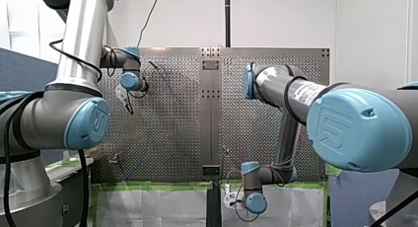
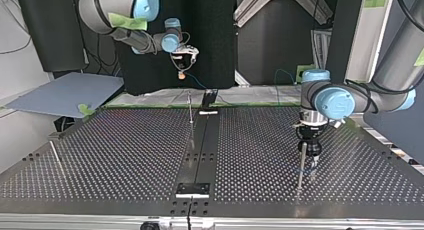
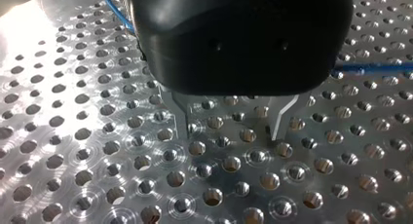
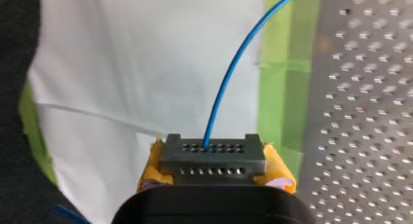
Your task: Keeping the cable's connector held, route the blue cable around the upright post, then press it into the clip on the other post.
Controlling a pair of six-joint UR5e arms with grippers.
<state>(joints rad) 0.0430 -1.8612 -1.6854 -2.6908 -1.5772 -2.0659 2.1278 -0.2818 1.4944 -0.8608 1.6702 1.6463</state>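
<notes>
While my right gripper (image 4: 214, 166) clamps the connector (image 4: 213, 153), my left gripper (image 3: 229, 126) wide-jawed; "UR" on arm cap (image 1: 345, 126).

Dark grey connector (image 4: 213, 156) with two rows of little holes, sitting level, pinched in my right gripper (image 4: 213, 171). Thin blue cable (image 4: 229, 73) plugged into the upper row, rising off the connector and bending sideways. Skinny upright post (image 2: 190, 109) nearest the connector, another post (image 2: 301, 165) and a third post (image 2: 56, 157) both well apart from it. Clip too small to make out.
</notes>
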